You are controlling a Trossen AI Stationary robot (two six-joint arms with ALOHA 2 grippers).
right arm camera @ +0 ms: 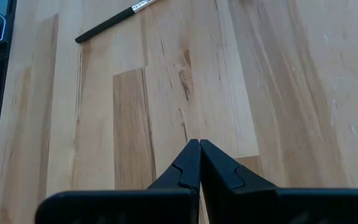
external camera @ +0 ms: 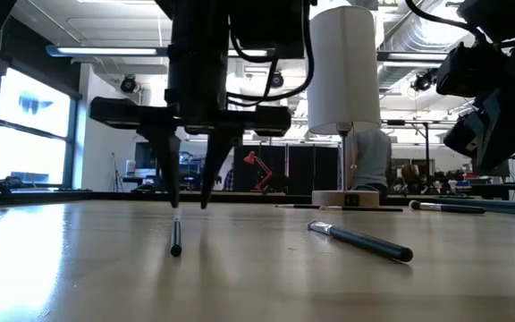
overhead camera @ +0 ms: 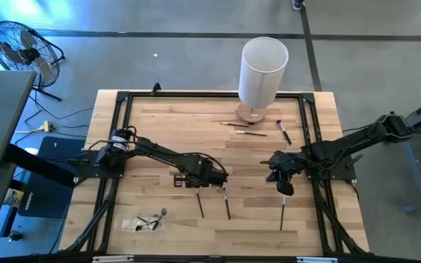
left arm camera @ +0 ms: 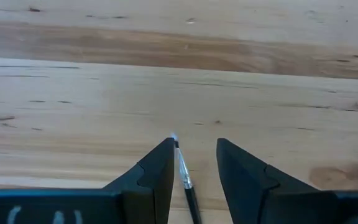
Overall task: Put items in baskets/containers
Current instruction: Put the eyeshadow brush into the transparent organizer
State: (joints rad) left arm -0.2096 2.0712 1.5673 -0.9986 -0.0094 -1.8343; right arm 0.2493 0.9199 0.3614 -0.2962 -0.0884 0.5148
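Observation:
Three dark brushes lie flat on the near half of the table: one [overhead camera: 199, 204], a second [overhead camera: 226, 203] and a third [overhead camera: 282, 212]. My left gripper [overhead camera: 196, 180] points down, open, over the far tip of the first brush [left arm camera: 185, 177]; that tip lies between the fingers [external camera: 190, 204], close beside one of them. My right gripper [overhead camera: 284, 188] is shut on nothing [right arm camera: 199, 144], hovering just beyond the third brush. The see-through tray [overhead camera: 148, 221] lies near the table's near-left corner with a few dark brushes in it. Three more brushes [overhead camera: 243, 124] lie by the far edge.
A tall white cylinder [overhead camera: 263, 69] stands on a round wooden base at the far edge, behind the far brushes. A black frame rail [overhead camera: 115, 146] runs around the tabletop. A dark brush [right arm camera: 114, 18] also lies on the wood in the right wrist view. Bare wood separates the two grippers.

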